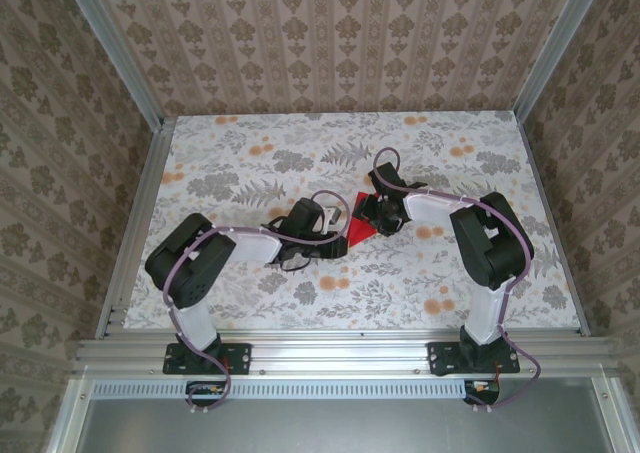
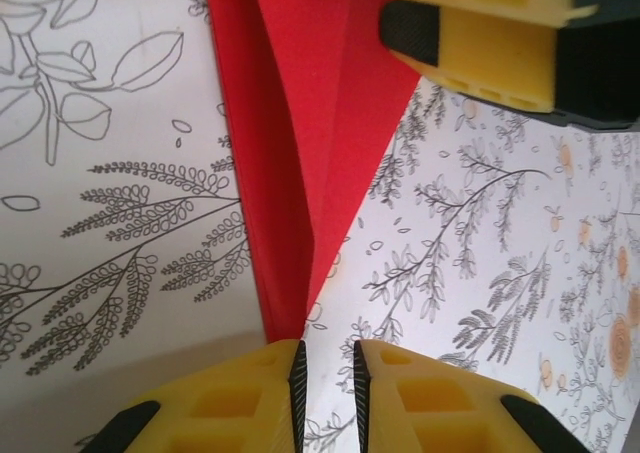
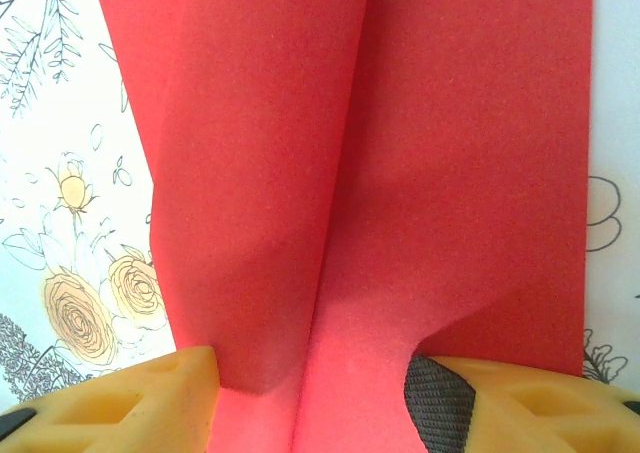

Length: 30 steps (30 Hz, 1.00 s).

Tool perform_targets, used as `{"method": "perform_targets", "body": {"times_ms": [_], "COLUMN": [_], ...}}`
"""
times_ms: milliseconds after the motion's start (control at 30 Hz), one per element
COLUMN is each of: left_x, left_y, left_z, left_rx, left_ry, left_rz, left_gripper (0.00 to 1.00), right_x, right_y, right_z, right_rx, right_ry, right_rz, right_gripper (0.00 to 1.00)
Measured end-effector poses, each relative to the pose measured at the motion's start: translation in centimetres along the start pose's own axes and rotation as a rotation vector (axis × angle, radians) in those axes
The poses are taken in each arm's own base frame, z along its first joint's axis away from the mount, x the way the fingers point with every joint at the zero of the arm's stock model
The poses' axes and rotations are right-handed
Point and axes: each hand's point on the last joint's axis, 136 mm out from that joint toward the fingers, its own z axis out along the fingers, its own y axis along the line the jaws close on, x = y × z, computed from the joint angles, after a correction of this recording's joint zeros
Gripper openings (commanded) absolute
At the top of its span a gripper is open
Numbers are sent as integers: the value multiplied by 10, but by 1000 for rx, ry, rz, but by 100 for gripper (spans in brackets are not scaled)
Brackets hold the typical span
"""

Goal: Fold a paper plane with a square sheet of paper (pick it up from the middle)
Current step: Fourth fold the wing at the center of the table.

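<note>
The square sheet of paper [image 1: 362,229], partly folded to a point, lies near the middle of the table [image 1: 250,163]. The right gripper [image 3: 310,403] stands wide over it, both fingers touching the paper. The left gripper [image 2: 328,393] has only a narrow gap, at the pointed tip.

Nothing legible anywhere: no text, label, brand, number or sign. Plain and unprinted across the red paper [image 3: 460,173]. Just drawn flowers and leaves, without lettering, on the table cover [image 1: 250,153].
</note>
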Motion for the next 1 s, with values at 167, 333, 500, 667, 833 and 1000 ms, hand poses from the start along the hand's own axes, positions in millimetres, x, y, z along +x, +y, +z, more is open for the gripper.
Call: {"method": "perform_targets", "body": {"times_ms": [167, 333, 500, 667, 833, 1000], "left_x": [-7, -12, -20, -21, -20, -21], "left_y": [-7, -10, -12, -12, -11, -9], "left_z": [-3, -1, 9, 18, 21, 21], "left_rx": [18, 31, 42, 49, 42, 29], "left_ry": [-27, -36, -33, -20, -8, -7], "left_rz": [14, 20, 22, 23, 22, 30], "left_gripper": [23, 23, 23, 24, 24, 24], "right_x": [0, 0, 0, -1, -1, -1], "right_y": [0, 0, 0, 1, 1, 1], "right_z": [0, 1, 1, 1, 1, 1], "right_rx": [5, 13, 14, 15, 17, 17], "right_ry": [3, 9, 10, 12, 14, 14], "right_rz": [1, 3, 6, 10, 14, 15], "right_gripper": [61, 62, 64, 65, 65, 66]}}
